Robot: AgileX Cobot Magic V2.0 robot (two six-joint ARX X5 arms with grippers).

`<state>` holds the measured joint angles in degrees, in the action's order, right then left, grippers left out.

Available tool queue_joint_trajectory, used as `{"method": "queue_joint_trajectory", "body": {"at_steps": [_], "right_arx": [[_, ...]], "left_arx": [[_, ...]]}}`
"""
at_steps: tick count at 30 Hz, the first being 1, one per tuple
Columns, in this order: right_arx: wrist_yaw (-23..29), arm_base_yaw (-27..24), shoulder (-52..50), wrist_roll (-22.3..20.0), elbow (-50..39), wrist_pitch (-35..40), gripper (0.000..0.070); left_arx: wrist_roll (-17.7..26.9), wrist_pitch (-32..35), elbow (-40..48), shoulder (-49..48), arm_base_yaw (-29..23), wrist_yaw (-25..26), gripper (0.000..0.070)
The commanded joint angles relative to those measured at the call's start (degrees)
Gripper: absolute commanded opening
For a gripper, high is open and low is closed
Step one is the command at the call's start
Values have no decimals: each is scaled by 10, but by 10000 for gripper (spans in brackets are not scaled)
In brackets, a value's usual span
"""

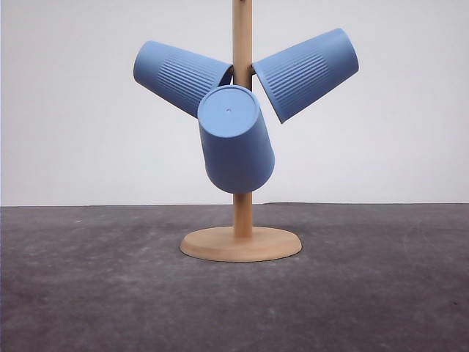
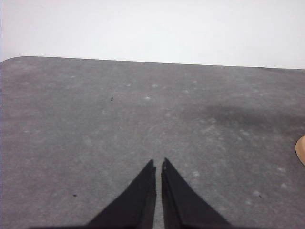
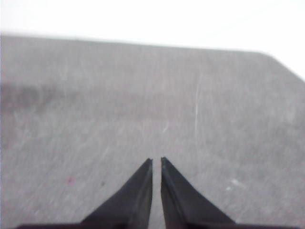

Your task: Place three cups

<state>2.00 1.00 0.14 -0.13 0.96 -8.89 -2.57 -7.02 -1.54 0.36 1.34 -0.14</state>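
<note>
While the bench carries it all, the entries run from largest to smallest.

Bench (image 1: 88, 286): dark grey, mottled surface across the lower part of the front view, meeting a plain pale wall behind; the wrist views show more of the same surface with pale specks and scratches.

Wooden stand (image 1: 242, 243): a round flat base on the bench with an upright pole rising from its middle; the pole's top is cut off by the upper edge of the front view, and its middle stretch is hidden behind the cups. A small tan sliver at the edge of the left wrist view may be its base, though too little shows to be sure.

Front cup (image 1: 236, 143): light blue, hung mouth-down and tilted, flat base turned toward the camera; it covers the pole and its own peg.

Left cup (image 1: 179, 75): light blue, ribbed sides, slanting up and out to the left from the pole; the lower part of its mouth is hidden behind the front cup, and a dark bit of peg shows beside the pole.

Right cup (image 1: 306, 72): light blue, ribbed, slanting up and out to the right; a short dark bit of peg shows at its mouth beside the pole.

Left claw (image 2: 158, 164): two black fingers nearly meeting at the tips, a thin slit between, nothing gripped, above bare bench.

Right claw (image 3: 157, 162): clenched likewise with a narrow slit, gripping nothing; this view is blurred.
</note>
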Motion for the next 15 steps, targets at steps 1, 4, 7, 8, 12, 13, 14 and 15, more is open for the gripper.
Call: {"method": "queue_joint_trajectory", "body": {"at_steps": [1, 4, 7, 8, 12, 13, 14, 15], "right_arx": [[-3, -5, 1, -6, -3, 10, 29], [-3, -7, 1, 2, -3, 10, 30], [-5, -6, 1, 12, -3, 13, 29], [-5, -6, 1, 12, -3, 14, 30], [-5, -6, 1, 12, -3, 21, 29], [-5, -6, 1, 12, -3, 23, 29], [-5, -6, 1, 12, -3, 26, 29], [-5, -6, 1, 12, -3, 29, 30]], "left_arx": [[2, 7, 8, 0, 0, -2, 0], [2, 7, 8, 0, 0, -2, 0], [2, 7, 8, 0, 0, -2, 0], [2, 7, 8, 0, 0, -2, 0], [2, 7, 8, 0, 0, -2, 0], [2, 7, 8, 0, 0, -2, 0], [2, 7, 8, 0, 0, -2, 0], [2, 7, 8, 0, 0, -2, 0]]}}
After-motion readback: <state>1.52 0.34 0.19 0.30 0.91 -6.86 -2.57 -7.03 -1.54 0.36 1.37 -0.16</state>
